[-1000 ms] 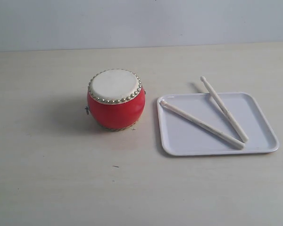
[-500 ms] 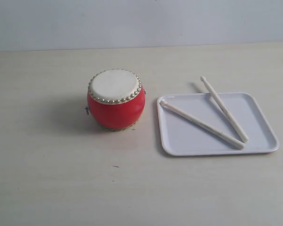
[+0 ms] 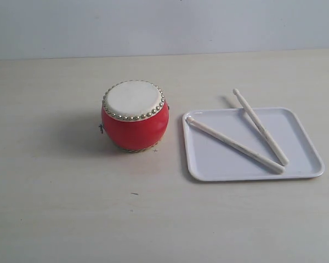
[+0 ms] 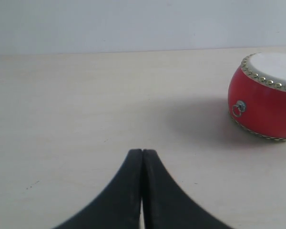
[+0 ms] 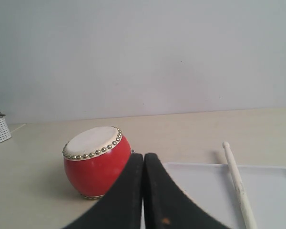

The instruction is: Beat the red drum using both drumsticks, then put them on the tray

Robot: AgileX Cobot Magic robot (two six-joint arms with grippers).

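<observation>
While both drumsticks [image 3: 247,137] lie in a V on the tray [image 3: 308,170], right of the red drum [image 3: 135,116], the left tool [image 4: 142,151] and right tool [image 5: 143,155] sit pinched empty.

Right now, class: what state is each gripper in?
Left gripper: closed, holding nothing.
Right gripper: closed, holding nothing.

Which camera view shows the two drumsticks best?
The exterior view: both drumsticks lie whole across the tray. The right wrist view shows only one stick; the left wrist view shows none.
</observation>
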